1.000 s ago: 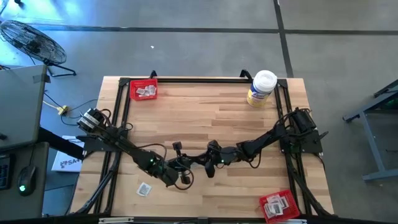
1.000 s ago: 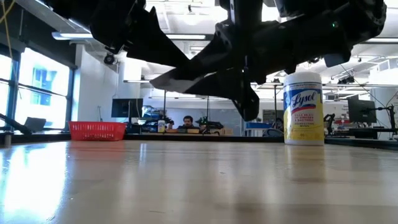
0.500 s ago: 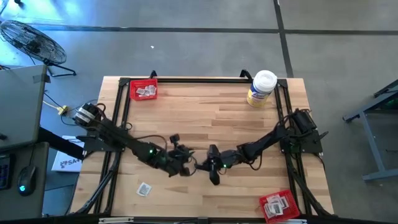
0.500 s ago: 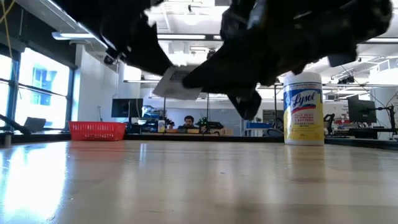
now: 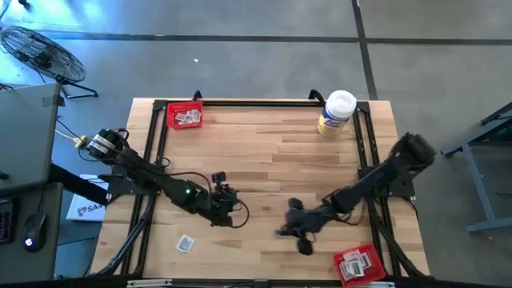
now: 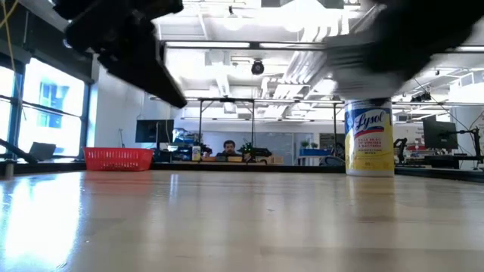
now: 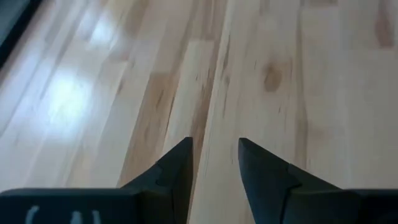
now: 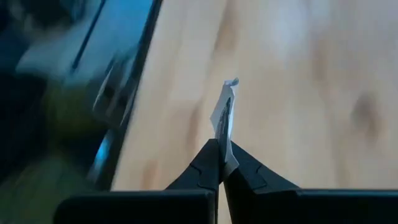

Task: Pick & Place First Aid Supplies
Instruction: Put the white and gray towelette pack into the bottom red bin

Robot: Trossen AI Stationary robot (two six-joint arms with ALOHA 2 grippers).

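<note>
My right gripper (image 8: 219,149) is shut on one first aid packet (image 8: 224,112), a thin white-and-grey square seen edge-on, above the table's near right part (image 5: 290,230). My left gripper (image 7: 214,149) stands open over bare wood left of the middle (image 5: 232,212), with nothing between its fingers. Another packet (image 5: 186,242) lies flat on the table near the front left. More packets lie in the red tray (image 5: 185,117) at the far left and in the red tray (image 5: 358,264) at the near right. My right gripper pinches the packet's near edge (image 8: 221,135) between its two fingertips. The rest of the packet sticks out past the fingertips. The fingers slant down, coming from the table's right side. The packet is lifted clear of the table.
A white-lidded, yellow-labelled tub (image 5: 337,114) stands at the far right corner. A black frame (image 5: 240,102) runs around the table's edges. Bare wood lies between the two arms. In the low view a person sits far off in the room behind.
The two grippers met at mid-table with the packet between them. My right gripper shut on it and my left gripper opened and drew back toward the table's left. My right gripper then swung quickly toward the near right tray, carrying the packet.
</note>
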